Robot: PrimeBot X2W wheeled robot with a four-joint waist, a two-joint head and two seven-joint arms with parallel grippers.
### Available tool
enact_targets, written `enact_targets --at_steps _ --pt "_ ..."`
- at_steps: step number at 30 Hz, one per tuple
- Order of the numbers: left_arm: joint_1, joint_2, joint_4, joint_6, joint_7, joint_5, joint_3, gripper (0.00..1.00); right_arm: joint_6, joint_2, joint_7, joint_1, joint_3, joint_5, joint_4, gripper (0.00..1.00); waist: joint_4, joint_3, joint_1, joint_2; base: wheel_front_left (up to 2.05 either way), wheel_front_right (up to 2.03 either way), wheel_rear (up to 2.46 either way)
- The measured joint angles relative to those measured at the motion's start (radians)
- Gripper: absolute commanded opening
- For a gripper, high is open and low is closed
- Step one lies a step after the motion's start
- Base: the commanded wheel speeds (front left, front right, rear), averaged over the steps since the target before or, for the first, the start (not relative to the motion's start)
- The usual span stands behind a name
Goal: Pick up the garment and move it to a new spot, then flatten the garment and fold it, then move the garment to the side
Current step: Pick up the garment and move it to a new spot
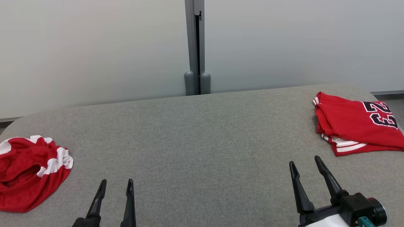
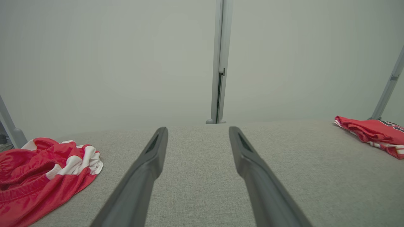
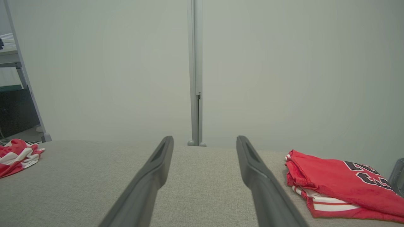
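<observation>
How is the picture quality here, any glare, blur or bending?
Head view: soft even light, no glare, folded jersey sharp. Left wrist view: side post leans, wide-angle bending. Right wrist view: flat light, table weave crisp.

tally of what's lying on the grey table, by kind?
crumpled red-and-white garment: 1
folded red number 23 jersey: 1
total: 2
</observation>
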Motion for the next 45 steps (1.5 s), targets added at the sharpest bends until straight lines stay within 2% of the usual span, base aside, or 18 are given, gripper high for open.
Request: enact_targets --at_steps 6,11,35,39,45 --pt "0.0 0.0 0.005 -0.005 0.0 0.005 -0.007 1.0 0.0 0.0 0.0 0.005 0.002 0.003 0.002 1.0 0.023 -0.001 0.0 0.0 0.0 0.0 0.0" --pt "-0.001 0.0 0.005 -0.006 0.0 0.013 -0.007 1.0 0.0 0.001 0.0 0.013 0.012 0.008 0.004 1.0 0.07 -0.002 0.0 0.0 0.0 0.0 0.0" --pt "0.016 0.0 -0.005 -0.022 0.0 0.043 0.028 1.0 0.0 0.006 0.0 0.024 0.032 0.027 0.01 1.0 0.401 -0.002 0.0 0.0 0.0 0.0 0.0" --pt "0.018 0.0 -0.001 -0.024 0.0 0.044 0.044 1.0 0.0 0.006 0.0 0.024 0.032 0.031 0.012 1.0 0.426 0.007 0.0 0.0 0.0 0.0 0.0" --pt "-0.058 0.017 0.001 -0.058 0.0 0.08 0.072 1.0 0.0 0.001 0.0 0.01 0.03 0.02 0.01 1.0 0.415 0.046 -0.0001 0.0 0.0 0.0 0.0"
